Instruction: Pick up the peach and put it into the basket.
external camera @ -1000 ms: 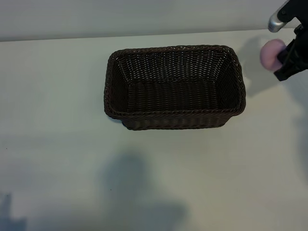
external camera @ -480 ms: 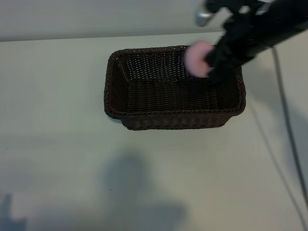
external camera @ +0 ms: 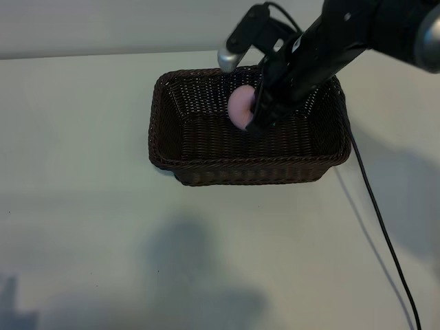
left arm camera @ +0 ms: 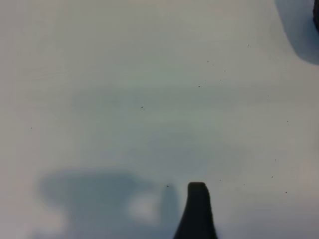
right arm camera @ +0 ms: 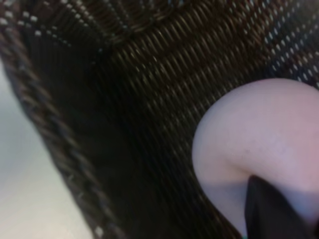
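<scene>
We hold the peach [external camera: 240,108] in our right gripper [external camera: 251,115], fingers closed on it, hanging over the middle of the basket [external camera: 159,148], above its floor and clear of the walls. It looks small, round and light, probably smooth enough to roll, so a grip across its widest part suits it, and a low release would keep it from bouncing. Our left gripper [left arm camera: 197,209] is parked over bare table [left arm camera: 124,74], fingers apart; only one fingertip shows. The right arm hides the basket's far right corner.
</scene>
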